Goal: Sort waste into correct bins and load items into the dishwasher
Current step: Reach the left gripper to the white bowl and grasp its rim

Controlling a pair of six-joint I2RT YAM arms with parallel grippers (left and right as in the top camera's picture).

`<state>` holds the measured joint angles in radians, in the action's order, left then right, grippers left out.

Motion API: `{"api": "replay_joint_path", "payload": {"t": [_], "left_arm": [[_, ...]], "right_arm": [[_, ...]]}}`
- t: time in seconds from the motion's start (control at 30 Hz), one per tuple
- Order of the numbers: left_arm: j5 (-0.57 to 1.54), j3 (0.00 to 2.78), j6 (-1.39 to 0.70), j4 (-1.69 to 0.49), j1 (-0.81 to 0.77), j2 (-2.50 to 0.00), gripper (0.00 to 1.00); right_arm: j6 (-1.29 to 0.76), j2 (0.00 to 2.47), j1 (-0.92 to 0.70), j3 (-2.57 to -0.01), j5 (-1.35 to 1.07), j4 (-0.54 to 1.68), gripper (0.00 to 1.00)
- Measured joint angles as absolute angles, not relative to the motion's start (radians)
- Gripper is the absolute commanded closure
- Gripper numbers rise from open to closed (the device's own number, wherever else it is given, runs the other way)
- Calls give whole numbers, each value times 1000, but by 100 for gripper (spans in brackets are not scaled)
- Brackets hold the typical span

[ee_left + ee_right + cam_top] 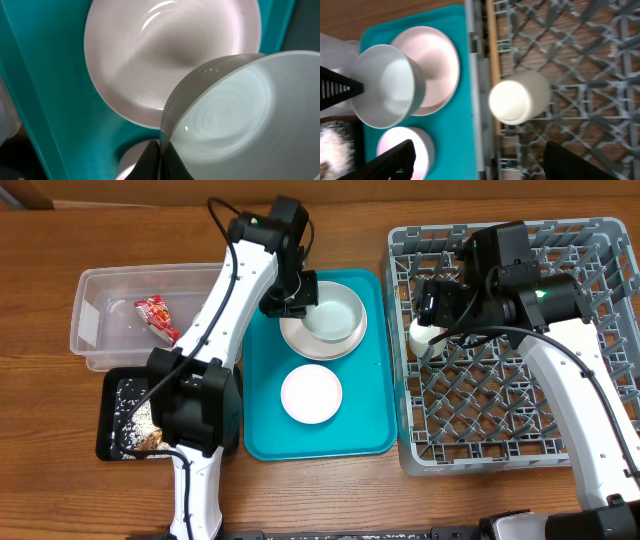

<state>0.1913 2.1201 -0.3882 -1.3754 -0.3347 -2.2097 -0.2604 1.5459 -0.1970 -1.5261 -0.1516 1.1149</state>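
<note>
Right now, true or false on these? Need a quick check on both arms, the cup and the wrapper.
1. Left fingers pinch the rim of the bowl. True.
2. The white cup is outside the dish rack. False: it is inside the rack.
3. Right fingers are shut on the cup. False: they are spread wide and not touching it.
4. A red wrapper lies in the clear container. True.

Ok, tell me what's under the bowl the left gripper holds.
A pink plate lies under the bowl, on the teal tray. The bowl covers part of the plate, so anything on that part is hidden.
</note>
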Motion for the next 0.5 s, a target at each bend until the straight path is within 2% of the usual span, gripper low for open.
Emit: {"api": "replay_joint_path", "payload": {"t": [0.13, 0.37, 0.5], "left_arm": [[197, 2177, -386, -1443, -353, -2210, 96], [280, 2185, -360, -1463, -393, -2210, 96], [328, 2185, -355, -1463, -414, -2210, 96]], "right_arm": [[-260, 1546, -197, -1526, -257, 1095, 27], [-253, 1546, -197, -1526, -346, 1081, 63], [-261, 1546, -197, -1526, -361, 1079, 66]]}}
